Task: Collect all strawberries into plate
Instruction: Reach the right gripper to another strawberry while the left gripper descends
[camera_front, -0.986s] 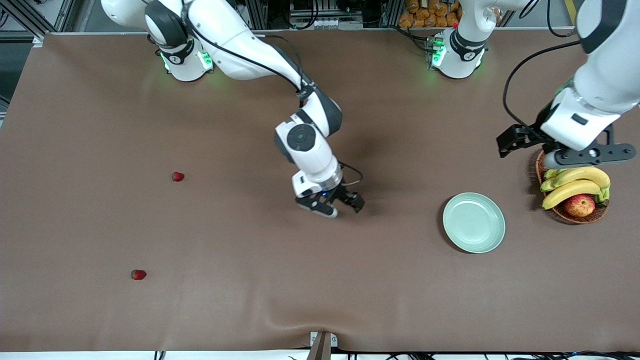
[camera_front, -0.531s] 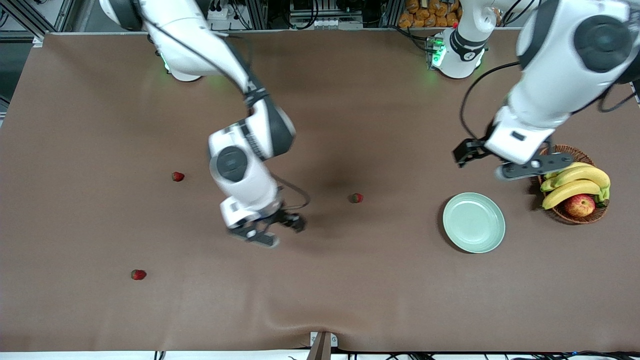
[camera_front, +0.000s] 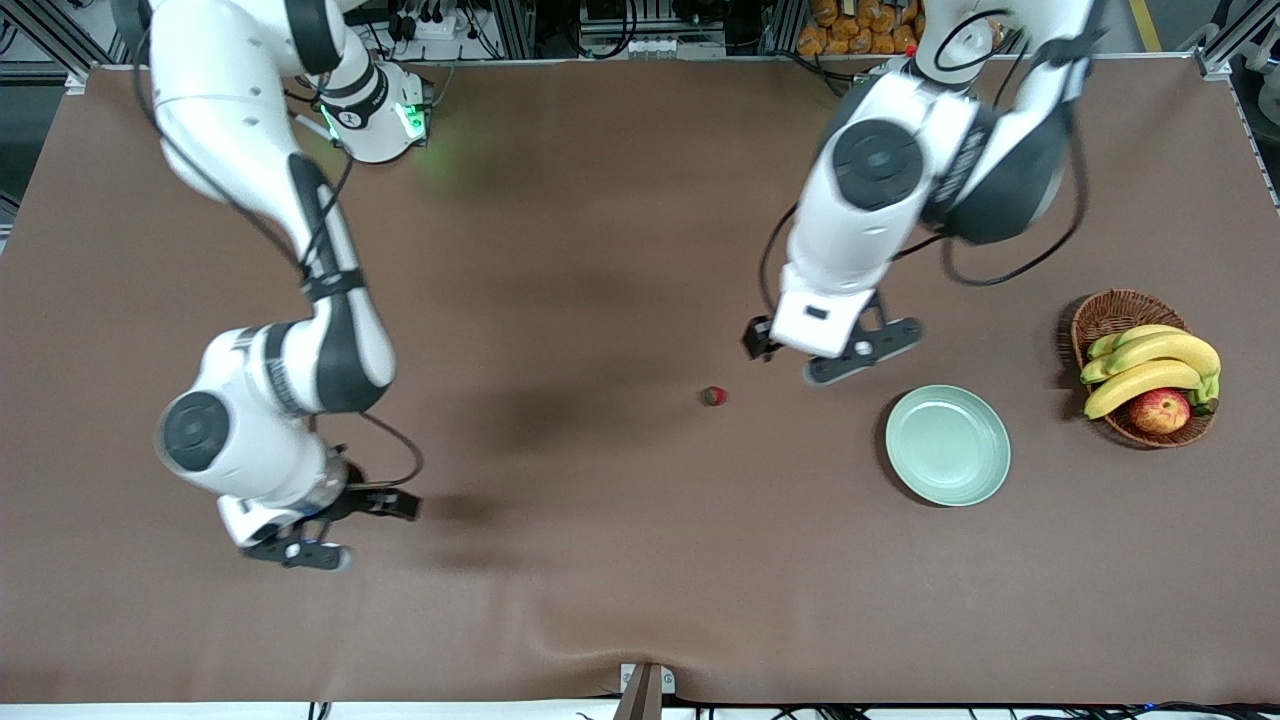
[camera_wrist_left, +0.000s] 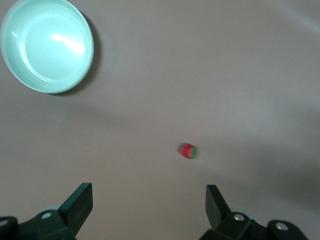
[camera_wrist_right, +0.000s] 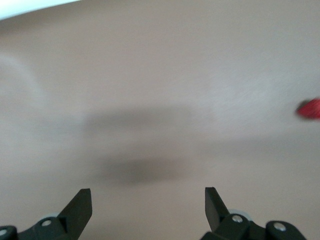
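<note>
My left hand (camera_front: 815, 357), open and empty, hangs just beside the mid-worktop strawberry (camera_front: 712, 396), toward the left arm's end, with the plate (camera_front: 947, 445) close by. My right hand (camera_front: 335, 527), open and empty, is over the right arm's end.

Lighting's pretty even and bright from overhead. The brown cloth-covered table (camera_front: 600, 600) carries soft dark shadow patches under both arms. The round pale mint-green glossy plate (camera_wrist_left: 47, 45) has a white glare spot right of the centre of its bowl. Right wrist view is smeary with motion blur, and the tiny red strawberry (camera_wrist_right: 310, 108) at 3 o'clock is just a smudge. The left arm looks blurred in the front view.
</note>
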